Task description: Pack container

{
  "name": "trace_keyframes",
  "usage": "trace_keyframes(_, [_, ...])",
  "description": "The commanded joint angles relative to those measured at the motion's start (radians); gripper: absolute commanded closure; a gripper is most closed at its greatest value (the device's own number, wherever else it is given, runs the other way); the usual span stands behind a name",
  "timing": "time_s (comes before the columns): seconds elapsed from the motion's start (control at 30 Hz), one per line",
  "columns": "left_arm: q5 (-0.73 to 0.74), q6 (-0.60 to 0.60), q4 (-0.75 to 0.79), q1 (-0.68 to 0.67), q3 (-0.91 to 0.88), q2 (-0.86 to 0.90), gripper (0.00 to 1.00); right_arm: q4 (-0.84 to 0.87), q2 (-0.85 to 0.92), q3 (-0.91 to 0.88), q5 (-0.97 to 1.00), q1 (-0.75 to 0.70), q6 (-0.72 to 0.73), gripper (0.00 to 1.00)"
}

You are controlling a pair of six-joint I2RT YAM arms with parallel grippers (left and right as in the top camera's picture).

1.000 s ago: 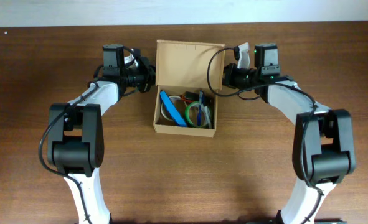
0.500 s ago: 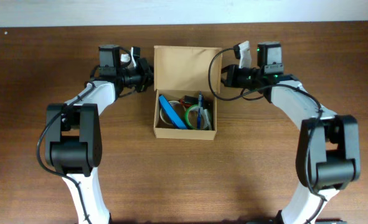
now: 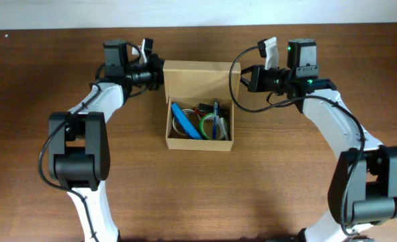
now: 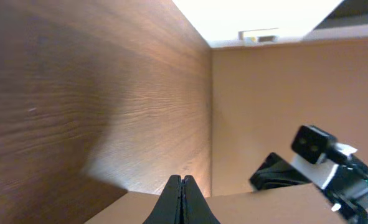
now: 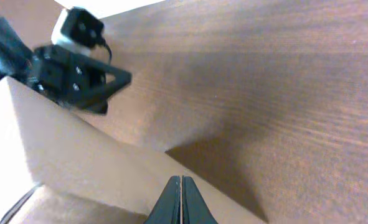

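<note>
The container [image 3: 199, 141], a tan cardboard box, stands open at the table's middle. Its hinged lid flap [image 3: 197, 77] is tilted up at the back. Inside lie a flat blue packet [image 3: 185, 117], a green tape ring [image 3: 206, 123] and other small items. My left gripper [image 3: 159, 75] is shut, its tips against the lid's left edge. In the left wrist view its tips [image 4: 181, 180] rest on cardboard [image 4: 264, 208]. My right gripper [image 3: 242, 78] is shut at the lid's right edge. In the right wrist view its tips [image 5: 181, 180] rest on cardboard [image 5: 96, 168].
The brown wooden table [image 3: 285, 175] surrounds the box. A pale wall strip [image 3: 198, 13] runs along the table's far edge, just behind both arms. The other arm's wrist shows across the lid in each wrist view [image 4: 324, 152] [image 5: 71, 62].
Both grippers have moved toward the table's far edge at the lid's sides. The lid flap has risen from lying back to a steeper, foreshortened tilt. The box body has moved slightly toward the front.
</note>
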Motion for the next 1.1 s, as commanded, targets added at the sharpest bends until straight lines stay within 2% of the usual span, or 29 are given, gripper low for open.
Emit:
trace_keyframes(0.0, [0.079,0.027,0.004,0.003,0.05,0.008,0.98,-0.045,-0.057,0.013,-0.04,0.003,-0.054,0.96])
trace_keyframes(0.4, [0.187,0.05,0.003,0.003,0.076,0.007,0.98,-0.289,-0.208,0.013,0.004,0.069,-0.142,0.96])
trace_keyframes(0.6, [0.182,0.051,0.004,0.003,0.076,0.007,0.98,-0.401,-0.251,0.022,0.168,0.193,-0.136,0.97])
trace_keyframes(0.77, [0.159,0.05,-0.019,0.002,0.081,0.005,0.98,-0.473,-0.249,0.026,0.349,0.307,-0.07,0.96])
trace_keyframes(0.97, [0.069,0.089,-0.162,-0.008,0.126,-0.005,0.98,-0.5,-0.222,0.026,0.442,0.396,-0.022,0.97])
trace_keyframes(1.07, [-0.051,0.224,-0.412,-0.019,0.204,-0.012,0.98,-0.5,-0.187,0.026,0.462,0.428,0.003,0.96])
